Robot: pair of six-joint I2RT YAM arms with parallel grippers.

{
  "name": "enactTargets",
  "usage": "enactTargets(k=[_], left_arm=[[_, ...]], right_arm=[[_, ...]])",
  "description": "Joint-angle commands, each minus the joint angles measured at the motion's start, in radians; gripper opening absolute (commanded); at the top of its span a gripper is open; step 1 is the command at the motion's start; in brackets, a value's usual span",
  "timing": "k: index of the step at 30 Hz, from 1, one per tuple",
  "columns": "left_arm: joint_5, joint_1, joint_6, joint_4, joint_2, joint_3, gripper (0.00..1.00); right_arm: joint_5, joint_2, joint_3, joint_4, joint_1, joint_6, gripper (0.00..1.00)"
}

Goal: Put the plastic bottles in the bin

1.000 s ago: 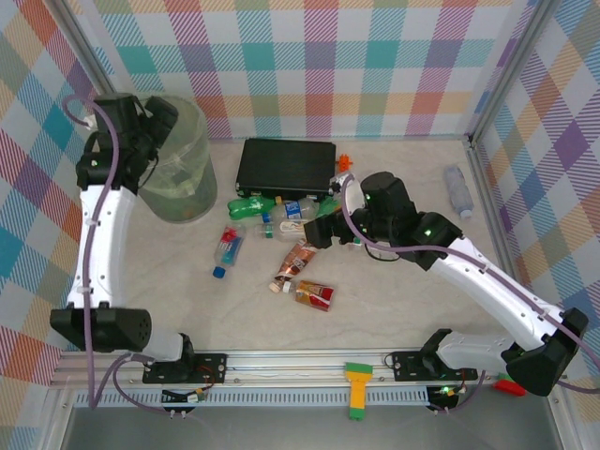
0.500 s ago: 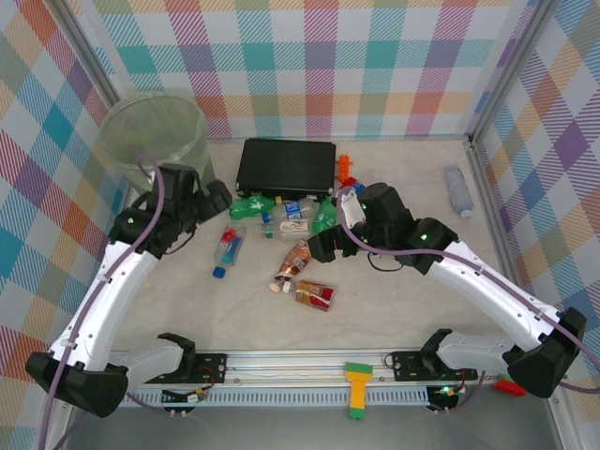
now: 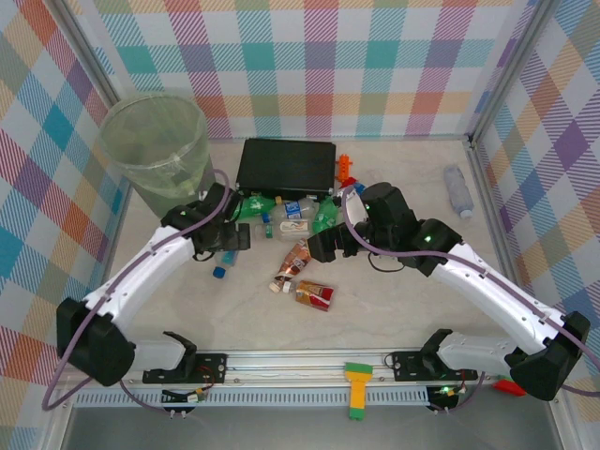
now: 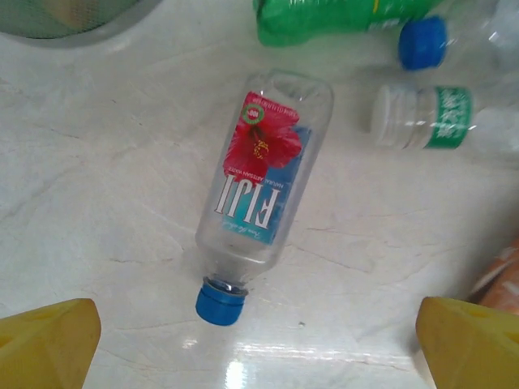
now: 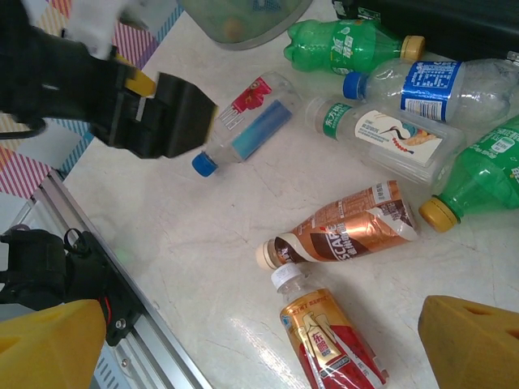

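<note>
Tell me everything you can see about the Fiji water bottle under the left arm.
The Fiji bottle is clear plastic, square-shouldered, seemingly empty, with a blue label showing a red flower and a blue cap on. It lies on its side on the pale table, touching no other bottle. The left gripper hangs open above it, fingers clear of it.

Pale marbled table. Bin stood upper left. Flat black case lay upper centre, orange toy pieces at its right end. Mid-frame, lying scattered: Fiji bottle, green bottle, brown-labelled bottle, red-labelled bottle. One clear bottle lay apart, far right.
</note>
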Motion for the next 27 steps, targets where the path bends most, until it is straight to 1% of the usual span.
enactTargets(k=[1, 6, 9, 14, 16, 20, 23, 27], left_arm=[[-0.011, -0.004, 0.102, 0.03, 0.069, 0.004, 0.99], [0.011, 0.022, 0.175, 0.055, 0.204, 0.034, 1.0], [0.025, 0.053, 0.201, 0.066, 0.267, 0.051, 0.96], [0.101, 0.102, 0.237, 0.074, 0.333, 0.082, 0.91], [0.126, 0.109, 0.255, 0.069, 0.36, 0.098, 0.89], [0.131, 0.121, 0.279, 0.058, 0.412, 0.128, 0.88], [0.137, 0.143, 0.276, 0.058, 0.442, 0.14, 0.83], [0.138, 0.154, 0.279, 0.059, 0.466, 0.148, 0.8]], right_arm=[[-0.001, -0.014, 0.038, 0.012, 0.008, 0.011, 0.99], [0.002, -0.017, 0.043, 0.012, 0.009, 0.015, 0.99], [-0.005, -0.017, 0.046, 0.018, 0.011, 0.017, 0.99], [-0.018, -0.012, 0.051, 0.025, 0.011, 0.016, 0.99], [-0.02, -0.008, 0.053, 0.026, 0.011, 0.013, 0.99], [-0.021, 0.001, 0.059, 0.026, 0.012, 0.011, 0.99], [-0.021, 0.004, 0.062, 0.026, 0.012, 0.005, 0.99], [-0.017, 0.003, 0.059, 0.025, 0.013, 0.0, 0.99]])
